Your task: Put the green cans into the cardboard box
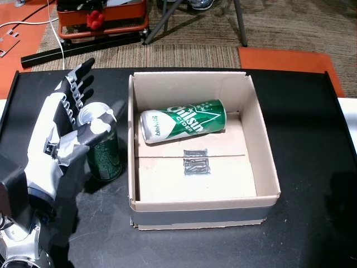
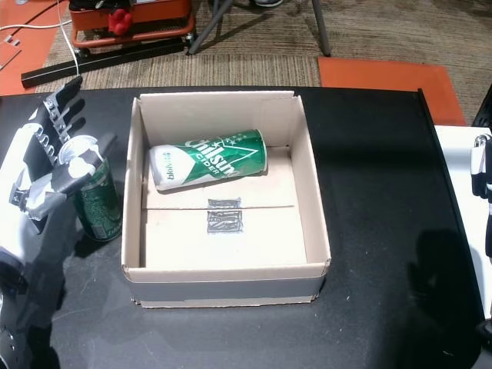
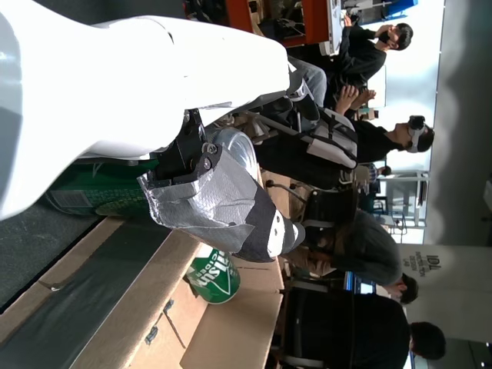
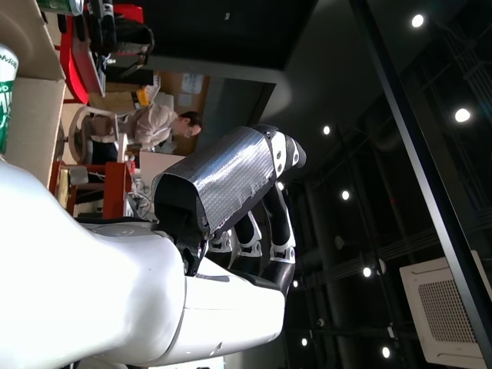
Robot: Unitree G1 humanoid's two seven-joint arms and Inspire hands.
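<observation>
Left of the cardboard box (image 1: pixel 262 167), on the black table (image 1: pixel 312 123), your left hand (image 1: pixel 61 134) stands beside an upright green can (image 1: pixel 105 153). Its taped thumb (image 1: pixel 92 131) lies across the can's front near the rim, while the fingers (image 1: pixel 78 89) point up past the far side. Most of the can's left flank is hidden behind the palm in both head views, so you cannot tell whether the grasp is firm or the thumb is only resting there. The left wrist view gives little help: the white forearm fills its upper left part, and only a sliver of the can (image 3: pixel 100 192) shows behind the thumb (image 3: pixel 223 211).

Inside the box, a second green can (image 1: pixel 183 121) lies on its side toward the far wall, its top pointing left.

Your right hand (image 4: pixel 246 207) is nearly out of both head views; only a scrap shows at the right edge of one (image 2: pixel 480 173). Its wrist view shows it raised against the ceiling, fingers (image 4: pixel 273 231) curled in, holding nothing. People are seated in the background (image 3: pixel 377 146).
</observation>
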